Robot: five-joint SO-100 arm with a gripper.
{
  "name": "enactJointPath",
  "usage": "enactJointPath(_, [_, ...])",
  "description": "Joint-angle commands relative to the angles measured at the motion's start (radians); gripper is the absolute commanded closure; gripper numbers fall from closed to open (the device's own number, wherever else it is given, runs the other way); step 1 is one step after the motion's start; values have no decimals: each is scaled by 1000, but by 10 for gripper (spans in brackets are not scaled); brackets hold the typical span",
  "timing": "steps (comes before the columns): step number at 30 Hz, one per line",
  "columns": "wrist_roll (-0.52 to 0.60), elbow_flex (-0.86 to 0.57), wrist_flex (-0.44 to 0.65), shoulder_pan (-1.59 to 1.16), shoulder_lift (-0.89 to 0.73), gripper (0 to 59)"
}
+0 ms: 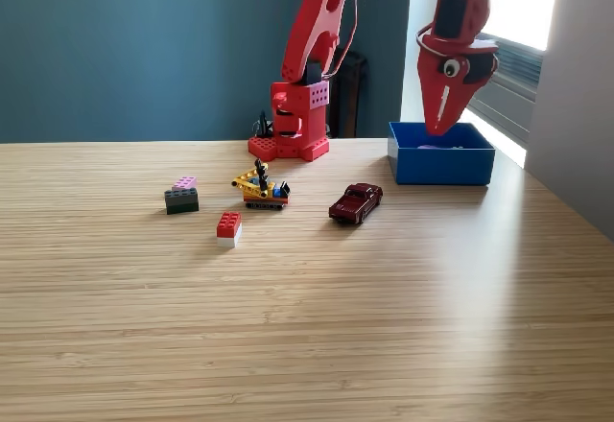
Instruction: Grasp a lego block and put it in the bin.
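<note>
My red gripper [444, 127] hangs point-down over the back of the blue bin [443, 167] at the exterior view's right. Its fingers taper together with only a thin slit between them, and nothing shows in them. A faint pale purple shape lies inside the bin, under the tip. On the table to the left lie a red lego block on a white one [228, 227] and a dark block with a pink piece behind it [181, 198]. The gripper is far from both.
A small yellow lego vehicle [261, 190] and a dark red toy car [356, 202] stand between the blocks and the bin. The arm's red base [293, 125] sits at the table's back edge. A pale wall closes the right side.
</note>
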Motion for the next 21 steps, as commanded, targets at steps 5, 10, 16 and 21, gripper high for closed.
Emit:
enactJointPath(5, [-130,-95,23,437,44,585])
enactJointPath(10, [-187,-114,21,540,44,585])
enactJointPath(16, [-215,-138,18,637,44,585])
enactJointPath(21, [-213,-222,18,726,35,585])
